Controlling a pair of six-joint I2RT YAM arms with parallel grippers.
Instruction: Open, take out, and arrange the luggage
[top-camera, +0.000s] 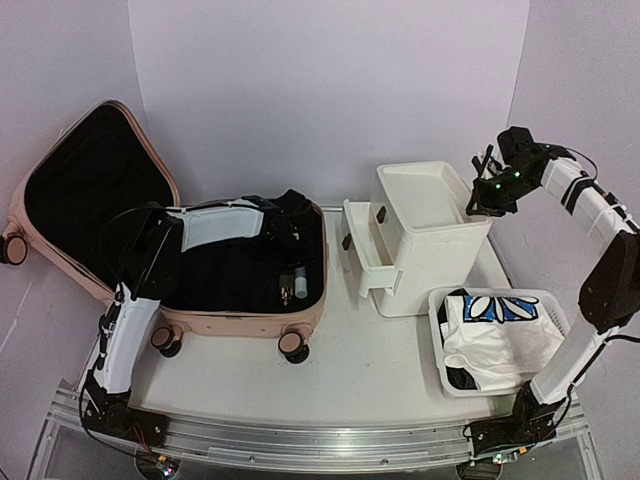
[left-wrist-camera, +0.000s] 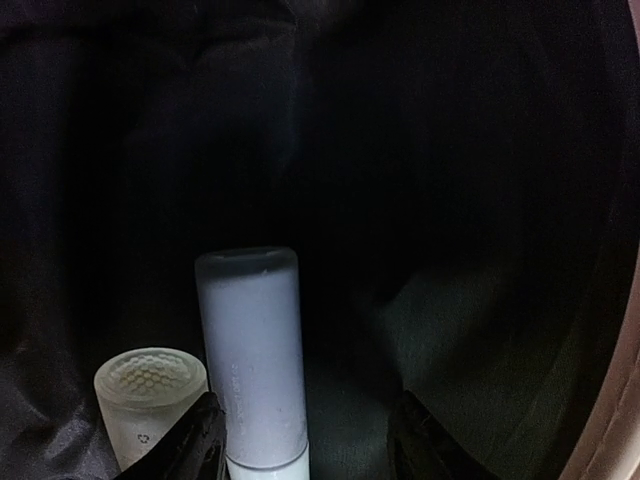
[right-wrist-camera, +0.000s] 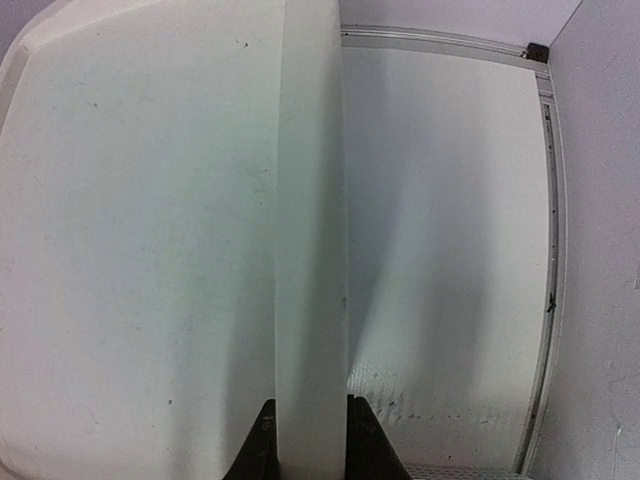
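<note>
Lavender walls (top-camera: 330, 80) close in a white table (top-camera: 350, 380), and I see the luggage (top-camera: 240, 318) lying open at its left end, lid leaned back against the wall. My left gripper (left-wrist-camera: 310, 445) is down inside the black lining, fingers spread wide with a white bottle (left-wrist-camera: 250, 350) between them and a frosted cap (left-wrist-camera: 150, 385) just beside it. My right gripper (right-wrist-camera: 312, 445) is pinched tight on the rim of the white drawer unit (top-camera: 430, 240), near the basket (top-camera: 437, 325).
</note>
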